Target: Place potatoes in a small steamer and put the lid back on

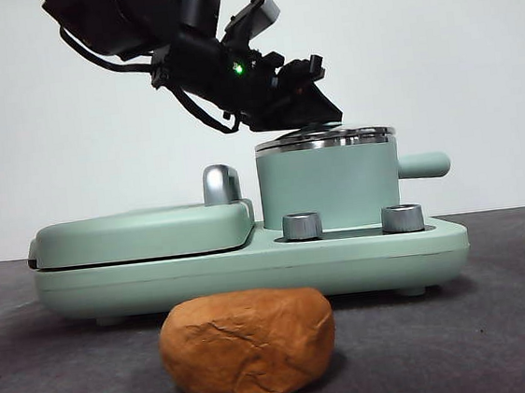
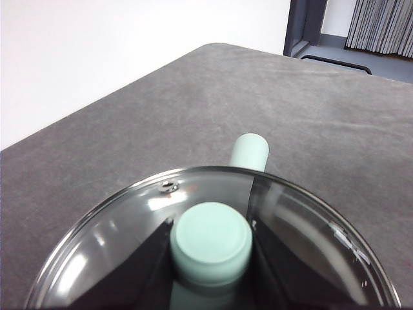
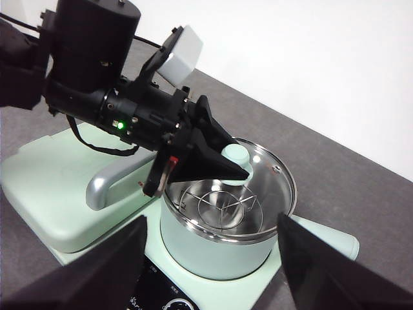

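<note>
The steamer (image 1: 329,188) is a mint-green pot on its base, with the stubby handle (image 1: 424,165) pointing right. The glass lid (image 1: 324,138) lies on the rim or just above it; I cannot tell which. My left gripper (image 1: 305,107) comes down from the upper left and is shut on the lid's green knob (image 2: 211,242). In the right wrist view a wire rack (image 3: 222,206) shows inside the steamer (image 3: 206,248) under the lid (image 3: 282,169). The potato (image 1: 248,343), an orange-brown cracked lump, sits on the table in front of the base. My right gripper (image 3: 211,223) hangs open above the appliance.
A flat hinged griddle (image 1: 144,232) with a chrome handle (image 1: 221,184) fills the left half of the green base (image 1: 251,265). Two steel dials (image 1: 302,226) (image 1: 402,217) stand in front of the pot. Grey table surrounds it and a white wall lies behind.
</note>
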